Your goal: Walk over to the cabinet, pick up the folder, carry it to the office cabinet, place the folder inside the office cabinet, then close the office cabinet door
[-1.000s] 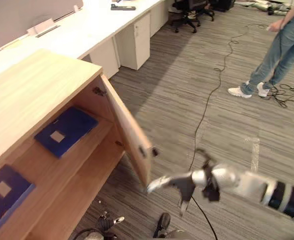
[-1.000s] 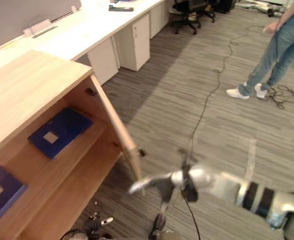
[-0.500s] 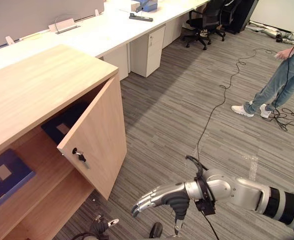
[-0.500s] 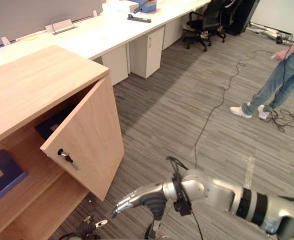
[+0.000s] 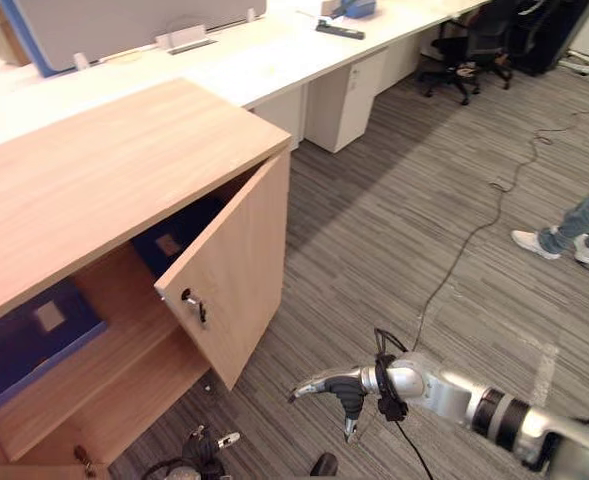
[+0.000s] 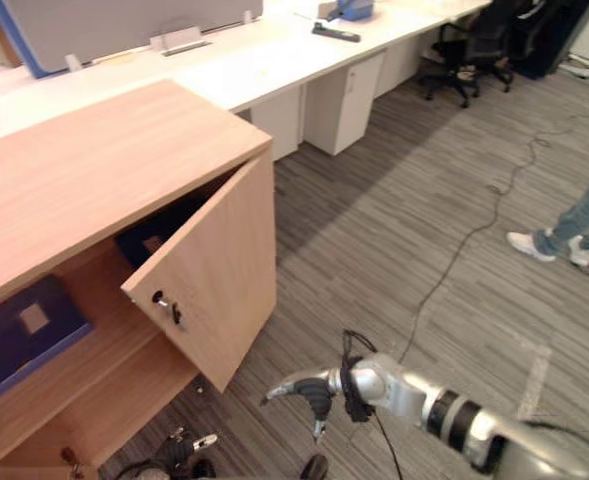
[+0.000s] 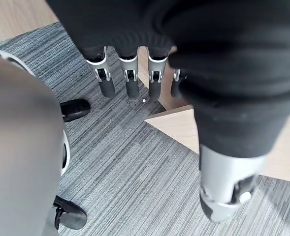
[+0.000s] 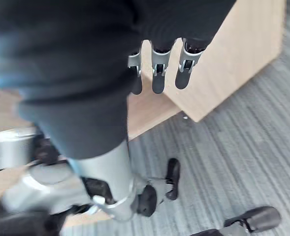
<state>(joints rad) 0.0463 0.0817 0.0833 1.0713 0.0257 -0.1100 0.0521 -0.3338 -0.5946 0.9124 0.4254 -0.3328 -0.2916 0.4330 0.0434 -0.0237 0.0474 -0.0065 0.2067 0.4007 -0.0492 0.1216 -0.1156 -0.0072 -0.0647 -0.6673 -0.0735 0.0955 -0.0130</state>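
Observation:
The wooden office cabinet [image 5: 104, 170] stands at my left with its door [image 5: 236, 280] swung partway closed, a key [image 5: 192, 303] in its lock. Inside, one blue folder [image 5: 29, 335] lies on the shelf at the left, and a second blue folder [image 5: 169, 240] shows behind the door's edge. My right hand [image 5: 326, 384] is open, fingers stretched toward the door's lower corner, a short gap away and touching nothing. In the right wrist view its fingers [image 8: 158, 73] point at the door panel. My left hand [image 7: 127, 73] hangs open over the carpet, holding nothing.
Grey striped carpet spreads to the right. White desks [image 5: 274, 60] with drawer units run along the back, and an office chair [image 5: 474, 50] stands at the far right. A person's legs [image 5: 574, 225] stand at the right edge.
The cabinet door has swung from wide open to partway closed. My right hand, at the door's edge a second ago, has come off it and is lower. The camera view has shifted.

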